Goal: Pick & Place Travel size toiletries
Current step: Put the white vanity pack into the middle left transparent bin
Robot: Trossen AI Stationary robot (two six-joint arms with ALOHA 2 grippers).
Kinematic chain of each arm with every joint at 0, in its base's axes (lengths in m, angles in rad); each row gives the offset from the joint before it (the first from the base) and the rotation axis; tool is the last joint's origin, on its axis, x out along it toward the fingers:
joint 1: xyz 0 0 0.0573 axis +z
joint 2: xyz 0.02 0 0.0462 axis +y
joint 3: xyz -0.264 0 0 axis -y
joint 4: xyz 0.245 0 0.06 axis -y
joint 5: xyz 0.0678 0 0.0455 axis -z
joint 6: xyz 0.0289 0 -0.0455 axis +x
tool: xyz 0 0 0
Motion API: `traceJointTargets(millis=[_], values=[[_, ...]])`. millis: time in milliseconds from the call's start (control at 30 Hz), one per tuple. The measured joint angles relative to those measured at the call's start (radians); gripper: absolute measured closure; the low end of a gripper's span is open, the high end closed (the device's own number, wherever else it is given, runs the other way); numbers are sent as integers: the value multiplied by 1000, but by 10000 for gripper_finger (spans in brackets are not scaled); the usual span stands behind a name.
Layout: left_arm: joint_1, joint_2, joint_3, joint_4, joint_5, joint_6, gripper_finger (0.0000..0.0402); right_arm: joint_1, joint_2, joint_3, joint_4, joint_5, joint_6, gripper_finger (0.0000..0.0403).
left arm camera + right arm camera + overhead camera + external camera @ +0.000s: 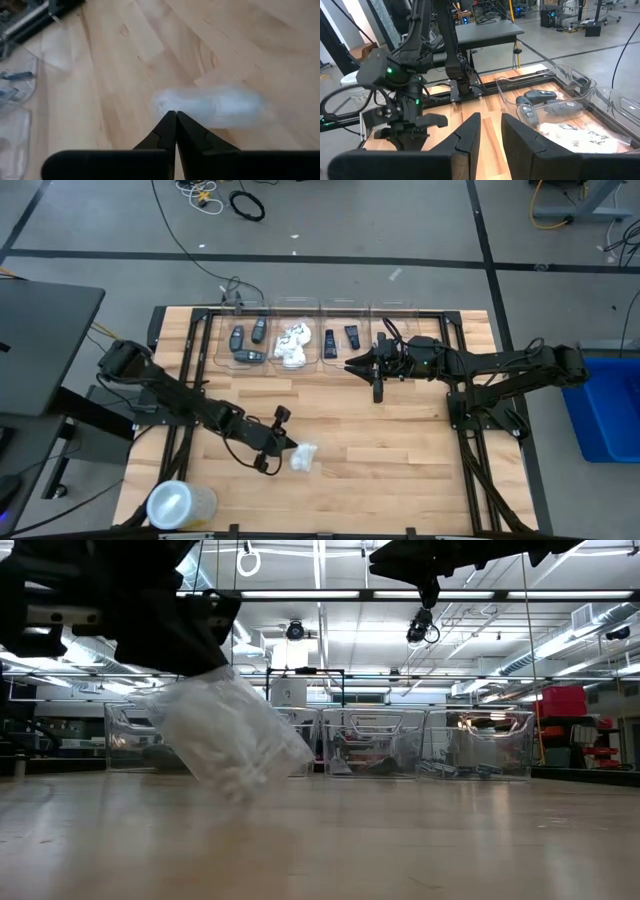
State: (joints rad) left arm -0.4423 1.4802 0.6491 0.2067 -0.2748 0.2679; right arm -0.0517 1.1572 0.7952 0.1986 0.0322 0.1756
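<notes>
The left tool point(291, 446) sits toward the table's near edge, about midway along it, clenched on one end of a white crinkly packet point(304, 457). In the left wrist view the two fingers meet tip to tip right at the packet's edge, so the grip looks like a thin pinch on loose wrapping. From table height the packet hangs tilted beneath the tool, lifted off the wood or only just brushing it; which one is hard to tell.

The right tool point(379, 376) hovers just in front of the row of clear bins point(396, 308) along the table's far edge, its fingers a little apart with nothing between them. Those bins already hold dark grey oval cases point(249, 355), more white packets point(291, 345) and small black tubes point(331, 344). A large translucent round container point(178, 504) stands at the near left corner.

The main risk is the packet slipping free during the carry, since only its rim is caught. The hanging end could also snag a bin wall on the way in. The right arm waits near the bins, so a careless approach might bring the two arms together.
</notes>
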Motion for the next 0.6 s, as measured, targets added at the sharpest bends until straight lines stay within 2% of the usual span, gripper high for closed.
traceJointTargets(millis=[600], values=[[11, -124, 0, -66, -52, 71, 393, 0, 0, 0, 0, 0, 0, 320]])
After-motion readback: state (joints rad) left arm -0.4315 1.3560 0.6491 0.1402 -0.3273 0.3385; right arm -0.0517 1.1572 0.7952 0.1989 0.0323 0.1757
